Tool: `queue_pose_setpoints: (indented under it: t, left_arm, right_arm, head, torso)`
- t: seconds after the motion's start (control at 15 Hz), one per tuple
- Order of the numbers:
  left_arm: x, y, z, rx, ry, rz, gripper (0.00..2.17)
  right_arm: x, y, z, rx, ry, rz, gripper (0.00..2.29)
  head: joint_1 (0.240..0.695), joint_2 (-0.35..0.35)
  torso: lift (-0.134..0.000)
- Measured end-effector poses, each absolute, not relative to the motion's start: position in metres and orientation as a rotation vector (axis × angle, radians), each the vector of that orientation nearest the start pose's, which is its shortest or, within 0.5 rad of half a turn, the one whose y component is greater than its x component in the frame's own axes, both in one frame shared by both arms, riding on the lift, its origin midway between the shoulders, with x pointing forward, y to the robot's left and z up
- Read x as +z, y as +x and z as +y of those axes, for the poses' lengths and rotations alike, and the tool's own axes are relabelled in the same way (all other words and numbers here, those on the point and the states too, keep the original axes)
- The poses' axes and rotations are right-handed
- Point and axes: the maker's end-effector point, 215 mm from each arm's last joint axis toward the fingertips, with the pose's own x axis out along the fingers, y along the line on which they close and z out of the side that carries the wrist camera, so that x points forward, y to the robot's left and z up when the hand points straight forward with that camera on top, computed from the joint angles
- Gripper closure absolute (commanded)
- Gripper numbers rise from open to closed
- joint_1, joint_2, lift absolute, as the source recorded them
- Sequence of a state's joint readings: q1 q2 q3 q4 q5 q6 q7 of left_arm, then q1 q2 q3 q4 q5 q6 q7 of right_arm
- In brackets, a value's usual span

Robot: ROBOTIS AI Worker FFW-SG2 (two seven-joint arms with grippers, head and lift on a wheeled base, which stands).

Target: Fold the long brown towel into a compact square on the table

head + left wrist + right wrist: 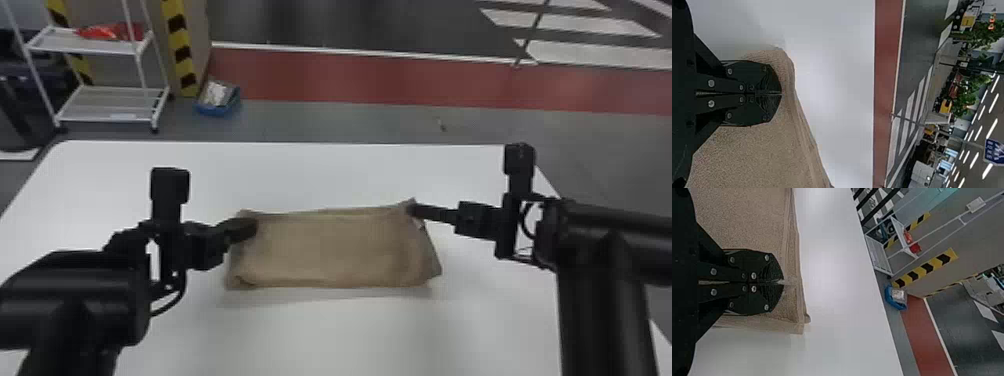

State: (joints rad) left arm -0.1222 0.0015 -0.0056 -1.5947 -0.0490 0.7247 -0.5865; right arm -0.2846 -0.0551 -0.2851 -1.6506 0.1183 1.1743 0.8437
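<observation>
The brown towel (330, 250) lies folded as a wide rectangle on the white table, its layers slightly offset at the right end. My left gripper (254, 226) is at the towel's far left corner, and my right gripper (411, 210) is at its far right corner. In the left wrist view the left gripper (781, 93) has its fingers together over the towel (762, 156) near its edge. The right wrist view has the right gripper (783, 282) shut, with a bit of towel (746, 219) pinched at the fingertips. Whether cloth is between the left fingertips is hard to tell.
The white table (340, 330) extends around the towel on all sides. Beyond its far edge stand a white shelf cart (110, 120) and a blue bin (218, 100) on the floor, both toward the left.
</observation>
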Motion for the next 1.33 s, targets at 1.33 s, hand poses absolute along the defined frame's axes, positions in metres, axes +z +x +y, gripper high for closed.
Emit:
queue_pose_setpoints:
  t: [1.33]
  left_arm:
    - [-0.446,0.555,0.123,-0.56,-0.129,0.544,1.91]
  right_arm:
    - [-0.386,0.599,-0.244,0.449,0.422,0.607,1.17]
  head:
    - [0.695,-0.114]
  torso:
    - [-0.124]
